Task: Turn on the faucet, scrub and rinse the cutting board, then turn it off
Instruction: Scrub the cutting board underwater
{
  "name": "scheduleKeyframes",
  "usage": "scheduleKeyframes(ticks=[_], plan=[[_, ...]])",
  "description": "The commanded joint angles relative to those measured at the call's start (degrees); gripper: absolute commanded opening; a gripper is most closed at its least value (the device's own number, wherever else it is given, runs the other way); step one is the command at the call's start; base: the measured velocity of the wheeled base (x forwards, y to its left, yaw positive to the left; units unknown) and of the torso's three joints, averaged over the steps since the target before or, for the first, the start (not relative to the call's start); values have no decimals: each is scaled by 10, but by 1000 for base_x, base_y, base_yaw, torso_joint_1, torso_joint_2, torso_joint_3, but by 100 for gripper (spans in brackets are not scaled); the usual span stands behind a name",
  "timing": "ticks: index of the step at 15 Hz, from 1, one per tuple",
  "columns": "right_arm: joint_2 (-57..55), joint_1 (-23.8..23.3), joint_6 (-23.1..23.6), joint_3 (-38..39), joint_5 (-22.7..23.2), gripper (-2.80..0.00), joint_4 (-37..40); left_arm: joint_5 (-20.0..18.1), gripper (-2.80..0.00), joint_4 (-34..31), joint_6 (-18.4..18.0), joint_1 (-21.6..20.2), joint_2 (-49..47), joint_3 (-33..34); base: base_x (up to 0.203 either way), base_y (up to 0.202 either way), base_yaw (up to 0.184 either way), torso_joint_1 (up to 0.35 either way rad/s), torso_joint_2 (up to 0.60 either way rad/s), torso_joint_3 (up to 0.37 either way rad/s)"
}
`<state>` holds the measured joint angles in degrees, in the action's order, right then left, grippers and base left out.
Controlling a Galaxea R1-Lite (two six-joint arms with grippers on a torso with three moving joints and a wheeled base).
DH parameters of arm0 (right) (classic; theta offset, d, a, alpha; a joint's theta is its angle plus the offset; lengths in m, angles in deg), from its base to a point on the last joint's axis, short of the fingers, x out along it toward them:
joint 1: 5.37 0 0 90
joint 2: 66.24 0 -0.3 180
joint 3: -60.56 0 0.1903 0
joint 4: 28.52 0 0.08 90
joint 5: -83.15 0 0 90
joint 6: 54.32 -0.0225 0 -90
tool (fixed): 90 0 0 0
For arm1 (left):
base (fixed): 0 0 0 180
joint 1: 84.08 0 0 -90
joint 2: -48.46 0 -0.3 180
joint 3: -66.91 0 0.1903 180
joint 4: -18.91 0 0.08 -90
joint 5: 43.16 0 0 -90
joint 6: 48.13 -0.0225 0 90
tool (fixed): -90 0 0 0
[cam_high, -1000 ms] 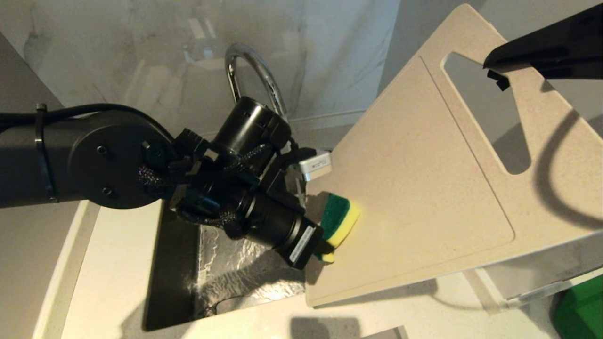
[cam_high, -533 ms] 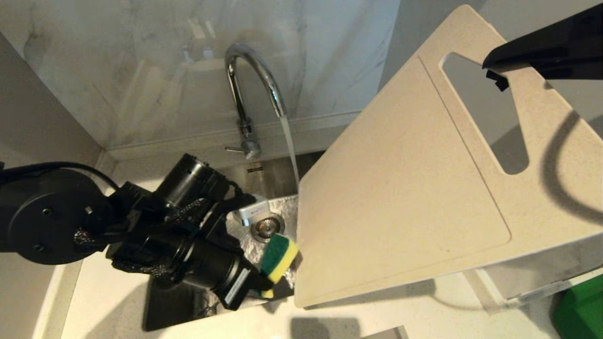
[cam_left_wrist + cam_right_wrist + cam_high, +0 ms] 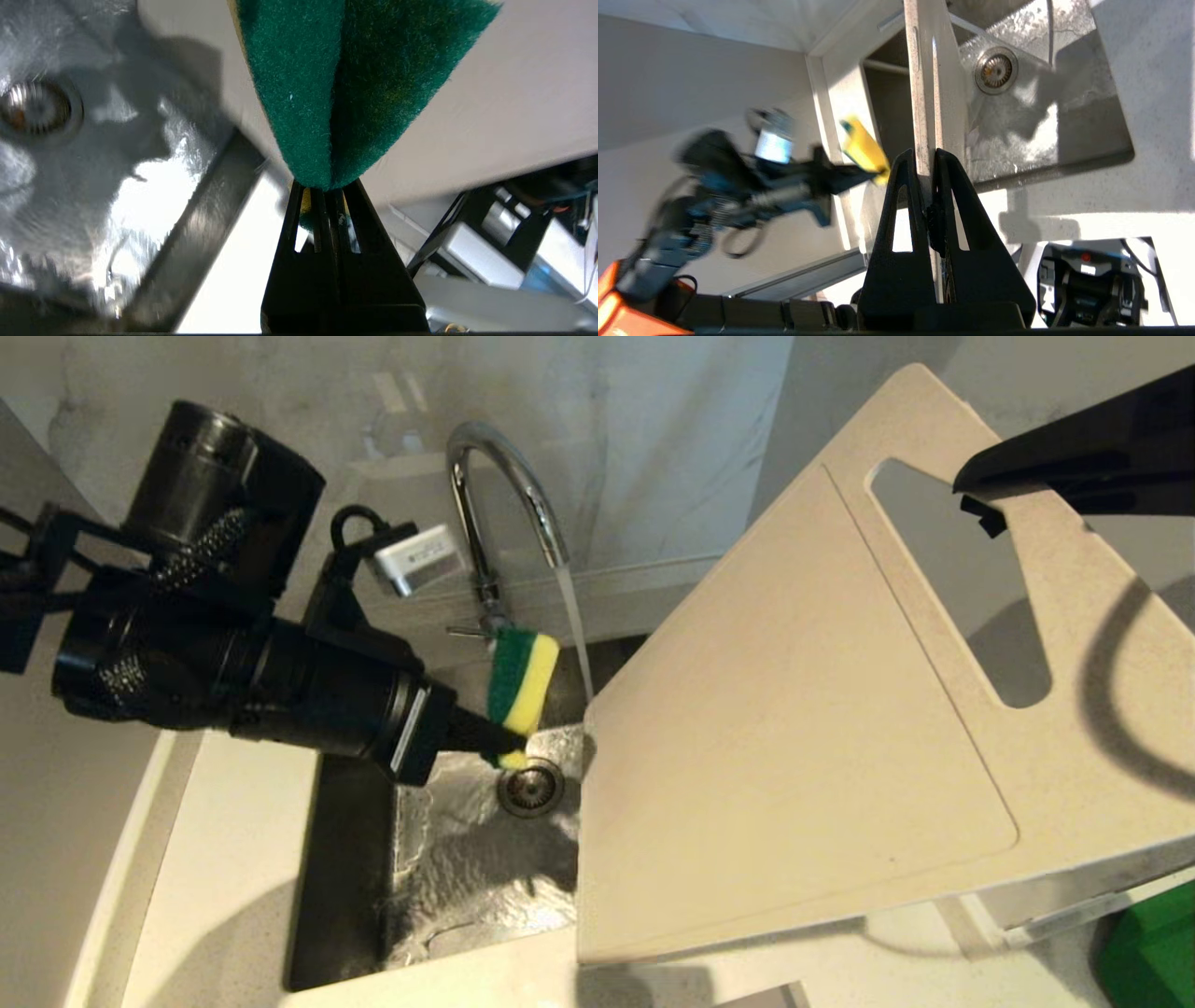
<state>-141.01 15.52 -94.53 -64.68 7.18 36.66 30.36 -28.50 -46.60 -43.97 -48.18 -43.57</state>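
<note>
Left gripper (image 3: 499,747) clamped on a green-yellow sponge (image 3: 523,679) above the wet sink (image 3: 467,868), its drain (image 3: 530,788) uncovered, faucet (image 3: 495,495) running at the sink's back edge; right gripper (image 3: 927,163) pinching the cutting board (image 3: 794,728), tilted over the sink's right edge.

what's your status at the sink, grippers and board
Left gripper shut on sponge, off the cutting board. Right gripper clamps the board's edge. Faucet running. Nothing in the way.
</note>
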Motion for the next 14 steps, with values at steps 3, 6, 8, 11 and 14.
scheduleKeyframes(ticks=[3, 6, 8, 11, 14], plan=[[2, 0, -1, 9, 1, -280, -2, 0, -280, -20, -9, 43, -74, -106, 0, 0, 0, 0, 0, 0], [4, 0, -3, 17, 10, -280, -1, 2, -280, -17, -47, 71, -112, -140, 0, 0, 0, 0, 0, 0], [4, 1, -3, 17, 17, -280, -1, 3, -280, -17, -48, 85, -132, -167, 0, 0, 0, 0, 0, 0], [2, 1, -2, 18, 26, -280, -1, 3, -280, -18, -56, 94, -176, -254, 0, 0, 0, 0, 0, 0], [1, 0, -2, 23, 26, -280, -1, 3, -280, -17, -108, 104, -204, -269, 0, 0, 0, 0, 0, 0]])
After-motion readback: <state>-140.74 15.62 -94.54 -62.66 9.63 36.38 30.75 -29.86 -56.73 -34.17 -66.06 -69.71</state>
